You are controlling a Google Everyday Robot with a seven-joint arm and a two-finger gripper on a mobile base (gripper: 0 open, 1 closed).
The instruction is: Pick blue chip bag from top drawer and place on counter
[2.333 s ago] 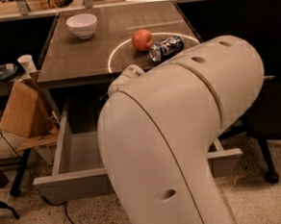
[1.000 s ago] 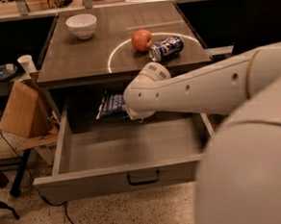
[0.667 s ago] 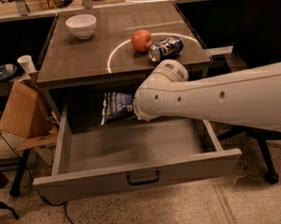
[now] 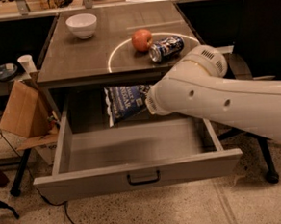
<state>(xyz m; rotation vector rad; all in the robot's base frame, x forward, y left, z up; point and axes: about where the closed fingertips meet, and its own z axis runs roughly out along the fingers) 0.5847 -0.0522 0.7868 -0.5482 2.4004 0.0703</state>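
The blue chip bag (image 4: pixel 124 101), dark navy with white lettering, hangs upright above the back of the open top drawer (image 4: pixel 87 179), just under the counter's front edge. My gripper (image 4: pixel 148 104) is at the bag's right edge, mostly hidden behind my white arm (image 4: pixel 226 103), which reaches in from the right. The bag moves with the gripper, so it is held. The counter (image 4: pixel 74 56) is above, with a thin white circle (image 4: pixel 111 58) marked on it.
On the counter a red apple (image 4: pixel 141 39) and a blue-and-silver soda can (image 4: pixel 166 48) lie in the circle, and a white bowl (image 4: pixel 82 25) stands at the back left. A cardboard box (image 4: pixel 22 112) is to the left, a black chair (image 4: pixel 265 28) to the right.
My arm has swung clear of the camera and drawn back to the right. The blue chip bag has moved a little to the right with the gripper.
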